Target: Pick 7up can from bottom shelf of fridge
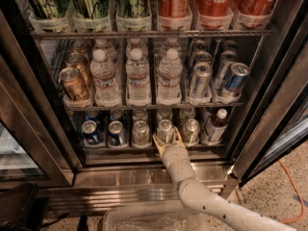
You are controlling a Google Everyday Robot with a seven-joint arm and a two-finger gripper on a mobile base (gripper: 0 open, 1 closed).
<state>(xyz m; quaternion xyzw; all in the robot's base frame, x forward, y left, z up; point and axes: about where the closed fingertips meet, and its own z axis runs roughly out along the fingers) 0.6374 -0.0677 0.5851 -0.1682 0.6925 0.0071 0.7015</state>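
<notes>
At the bottom shelf (144, 149), the gripper (167, 139) gapes empty before the 7up can (165, 128); closing crooked could topple its neighbour (191, 129).

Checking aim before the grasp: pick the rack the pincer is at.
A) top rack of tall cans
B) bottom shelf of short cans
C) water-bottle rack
B: the pincer is open at the front edge of the bottom shelf, right at the 7up can.

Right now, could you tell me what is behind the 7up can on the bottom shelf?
Another can top shows behind the 7up can; anything deeper is hidden in the dark. The gripper sits open at its front.
</notes>
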